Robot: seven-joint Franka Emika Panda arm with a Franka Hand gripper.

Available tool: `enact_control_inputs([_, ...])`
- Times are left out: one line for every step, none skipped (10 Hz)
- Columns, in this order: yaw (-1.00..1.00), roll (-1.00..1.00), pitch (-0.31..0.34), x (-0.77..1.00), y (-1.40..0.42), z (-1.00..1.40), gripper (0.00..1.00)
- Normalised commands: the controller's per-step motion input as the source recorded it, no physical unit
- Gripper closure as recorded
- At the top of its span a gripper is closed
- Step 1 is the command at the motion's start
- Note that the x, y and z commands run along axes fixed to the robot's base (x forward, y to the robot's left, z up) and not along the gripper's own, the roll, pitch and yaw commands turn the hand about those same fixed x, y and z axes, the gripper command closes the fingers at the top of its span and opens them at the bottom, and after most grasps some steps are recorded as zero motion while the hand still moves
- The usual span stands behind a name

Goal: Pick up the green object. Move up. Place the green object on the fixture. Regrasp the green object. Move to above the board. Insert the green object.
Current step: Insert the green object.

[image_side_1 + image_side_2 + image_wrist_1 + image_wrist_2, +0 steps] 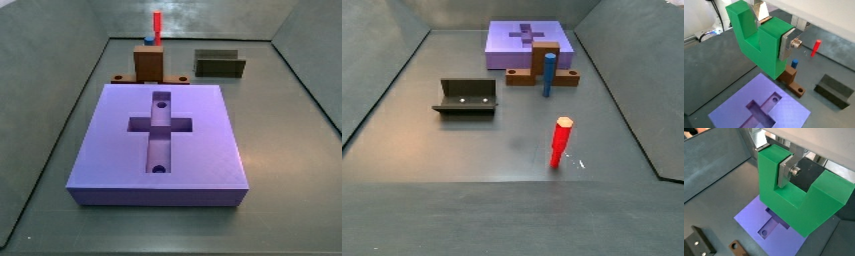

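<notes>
My gripper [771, 34] is shut on the green object [759, 47], a bright green U-shaped block, and holds it in the air by one prong. Both wrist views show a silver finger plate [784, 172] pressed flat against that prong. Below the green object [794, 203] lies the purple board [791, 114] with its cross-shaped recess. The board [201, 150] also shows in both side views, but the gripper and green piece do not. The dark fixture [834, 90] stands on the floor off to the side of the board, with nothing on it [465, 97].
A brown block [789, 79] with a blue peg [795, 63] stands against the board's edge [543, 68]. A red peg [560, 143] stands upright on the grey floor, apart from the rest. Grey walls enclose the floor.
</notes>
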Motion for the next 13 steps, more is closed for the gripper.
enact_control_inputs([0.07,0.0,0.0,0.0,-0.01,-0.06,1.0])
enact_control_inputs([0.12,-0.03,-0.029,-0.01,-0.02,-0.11,1.0])
enact_control_inputs([0.07,-0.19,-0.187,0.0,-0.05,-0.43,1.0])
enact_control_inputs([0.03,-0.23,-0.267,0.05,-0.09,-0.42,1.0])
enact_control_inputs([0.07,-0.25,-0.296,0.14,-0.12,-0.36,1.0])
enact_control_inputs([0.05,-0.26,-0.329,0.17,-0.17,-0.32,1.0])
enact_control_inputs([0.02,-0.25,-0.354,0.19,-0.16,-0.32,1.0])
enact_control_inputs([0.04,-0.25,-0.354,0.21,-0.14,-0.33,1.0])
enact_control_inputs([0.08,-0.23,-0.331,0.21,-0.07,-0.39,1.0])
enact_control_inputs([0.13,-0.21,-0.271,0.16,0.0,-0.48,1.0])
enact_control_inputs([0.07,-0.16,-0.09,0.21,-0.06,-0.79,1.0])
enact_control_inputs([0.03,-0.08,-0.034,0.22,-0.09,-0.96,1.0])
enact_control_inputs([0.05,-0.01,0.0,0.28,-0.12,-0.98,1.0])
